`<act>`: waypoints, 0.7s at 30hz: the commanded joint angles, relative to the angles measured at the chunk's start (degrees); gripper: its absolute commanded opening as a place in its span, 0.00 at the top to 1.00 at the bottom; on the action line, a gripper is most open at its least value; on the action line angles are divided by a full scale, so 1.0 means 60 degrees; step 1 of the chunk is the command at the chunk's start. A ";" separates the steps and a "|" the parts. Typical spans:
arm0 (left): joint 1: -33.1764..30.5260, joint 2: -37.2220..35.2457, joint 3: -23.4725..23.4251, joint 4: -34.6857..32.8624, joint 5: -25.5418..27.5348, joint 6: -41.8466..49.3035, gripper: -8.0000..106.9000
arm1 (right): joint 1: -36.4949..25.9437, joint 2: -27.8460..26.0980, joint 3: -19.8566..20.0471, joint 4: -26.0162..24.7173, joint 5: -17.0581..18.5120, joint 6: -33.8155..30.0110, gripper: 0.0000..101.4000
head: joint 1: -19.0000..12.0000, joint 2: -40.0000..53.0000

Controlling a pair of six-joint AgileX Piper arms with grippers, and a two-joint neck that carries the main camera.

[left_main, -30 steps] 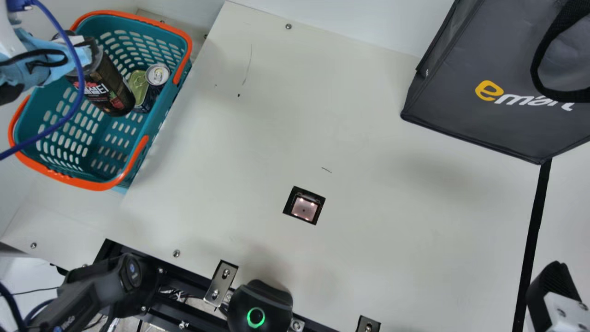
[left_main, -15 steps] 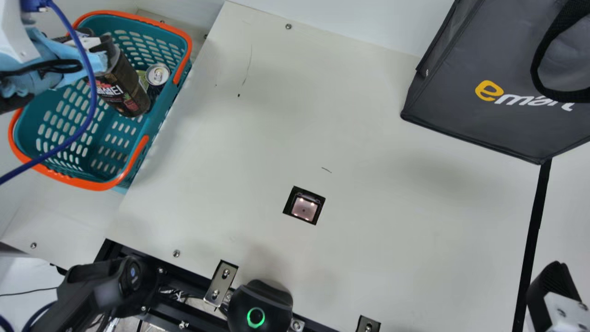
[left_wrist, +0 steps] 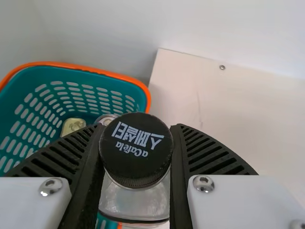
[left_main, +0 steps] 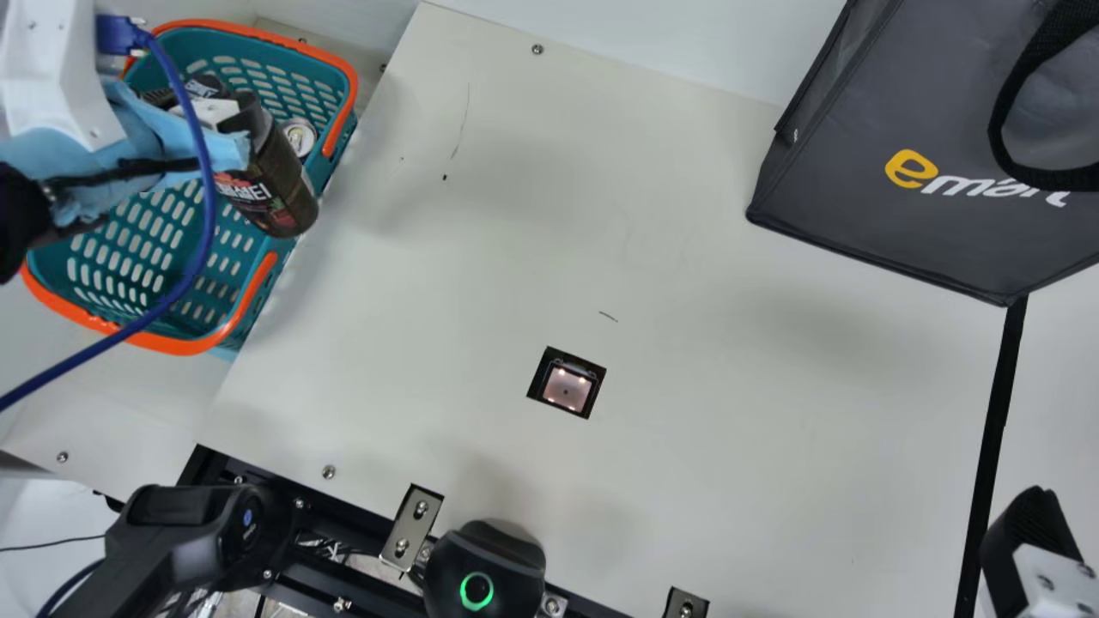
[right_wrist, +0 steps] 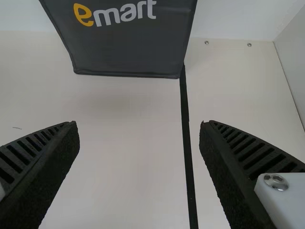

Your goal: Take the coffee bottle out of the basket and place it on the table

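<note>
In the main view my left gripper [left_main: 225, 112] is over the basket [left_main: 129, 257], shut on the coffee bottle [left_main: 273, 193] near its cap. The dark bottle hangs tilted, its lower end over the basket's table-side rim. The left wrist view has the bottle's black cap [left_wrist: 137, 145] between the ribbed fingers of my left gripper [left_wrist: 136, 152], with the teal basket [left_wrist: 71, 86] beyond. My right gripper [left_main: 1035, 549] is at the main view's lower right corner, and in the right wrist view my right gripper [right_wrist: 139, 126] stands open with nothing between its fingers.
A silver-topped can [left_main: 300, 137] stays in the basket, with a pale lidded tin [left_wrist: 72, 126] beside it. A dark grey bag [left_main: 910, 154] stands at the table's far right. A small black-framed scanner window [left_main: 567, 384] sits in the cream table [left_main: 687, 446].
My left gripper has carried the bottle right, from over the basket's inside to its table-side rim, covering more of the basket's left part. The right gripper has kept still.
</note>
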 commanded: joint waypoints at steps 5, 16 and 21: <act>-0.0870 -0.0201 0.0252 0.0424 -0.0210 -0.0686 0.84 | 0.0000 0.0000 0.0000 0.0000 0.0000 0.0000 0.10 | -0.0247 0.0023; -0.2157 -0.0600 0.0930 0.1196 -0.0660 -0.1665 0.84 | 0.0000 0.0000 0.0000 0.0000 0.0000 0.0000 0.10 | -0.0247 0.0023; -0.2574 -0.0794 0.1351 0.1481 -0.0900 -0.1982 0.84 | 0.0000 0.0000 0.0000 0.0000 0.0000 0.0000 0.10 | -0.0247 0.0023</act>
